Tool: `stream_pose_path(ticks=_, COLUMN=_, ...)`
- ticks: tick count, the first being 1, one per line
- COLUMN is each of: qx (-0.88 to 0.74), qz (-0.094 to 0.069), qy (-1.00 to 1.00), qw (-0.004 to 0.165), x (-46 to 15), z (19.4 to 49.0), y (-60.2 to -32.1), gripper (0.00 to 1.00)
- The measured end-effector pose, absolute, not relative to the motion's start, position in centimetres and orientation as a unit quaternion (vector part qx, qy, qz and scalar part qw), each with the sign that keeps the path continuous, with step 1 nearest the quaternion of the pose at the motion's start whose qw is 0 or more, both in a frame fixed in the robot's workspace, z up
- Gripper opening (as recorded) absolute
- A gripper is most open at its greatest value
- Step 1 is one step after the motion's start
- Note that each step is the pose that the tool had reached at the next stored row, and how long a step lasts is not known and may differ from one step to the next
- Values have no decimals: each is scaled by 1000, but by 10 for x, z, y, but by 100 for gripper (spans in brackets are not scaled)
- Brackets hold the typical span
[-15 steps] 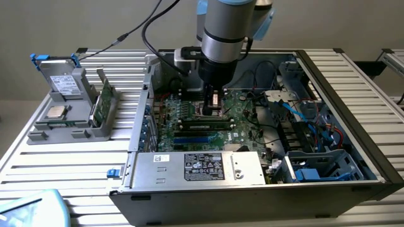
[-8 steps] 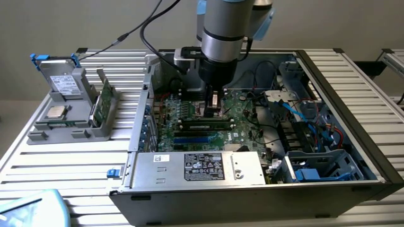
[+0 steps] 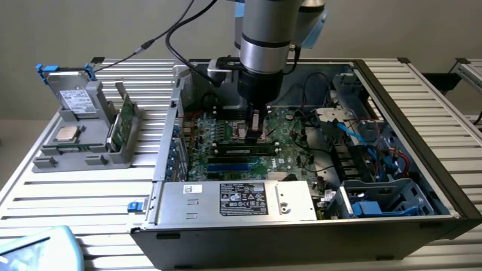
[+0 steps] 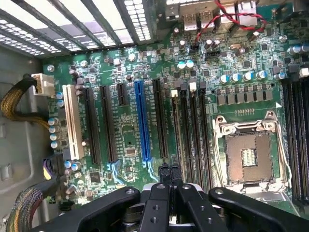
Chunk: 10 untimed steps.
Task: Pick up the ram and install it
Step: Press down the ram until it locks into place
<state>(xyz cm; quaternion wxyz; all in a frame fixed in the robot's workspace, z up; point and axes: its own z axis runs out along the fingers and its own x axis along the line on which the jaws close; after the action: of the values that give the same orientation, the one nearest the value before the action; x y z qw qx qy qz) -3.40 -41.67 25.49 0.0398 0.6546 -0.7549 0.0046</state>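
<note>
The ram [image 3: 245, 150] is a long dark stick standing on edge in a black slot of the green motherboard [image 3: 290, 132], inside the open computer case. My gripper [image 3: 255, 135] hangs straight down over the middle of the stick, its tips at the stick's top edge. Whether they touch it I cannot tell. In the wrist view my gripper [image 4: 169, 171] is shut, its two black fingers pressed together with nothing between them. It hovers over the near end of the row of black memory slots [image 4: 190, 130].
An empty processor socket [image 4: 248, 157] lies beside the memory slots, and a blue expansion slot [image 4: 141, 121] on their other side. A silver power supply [image 3: 233, 200] fills the case front. At the exterior view's left, a grey holder [image 3: 53, 161] carries a green card [image 3: 121, 121] and a silver processor [image 3: 68, 134].
</note>
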Motion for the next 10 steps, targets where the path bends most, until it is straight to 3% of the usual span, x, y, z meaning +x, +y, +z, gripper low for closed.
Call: stream_pose_path(ticks=10, qx=584, qz=1, qy=-811, qw=40, x=-34, z=248, y=-417, gripper=11)
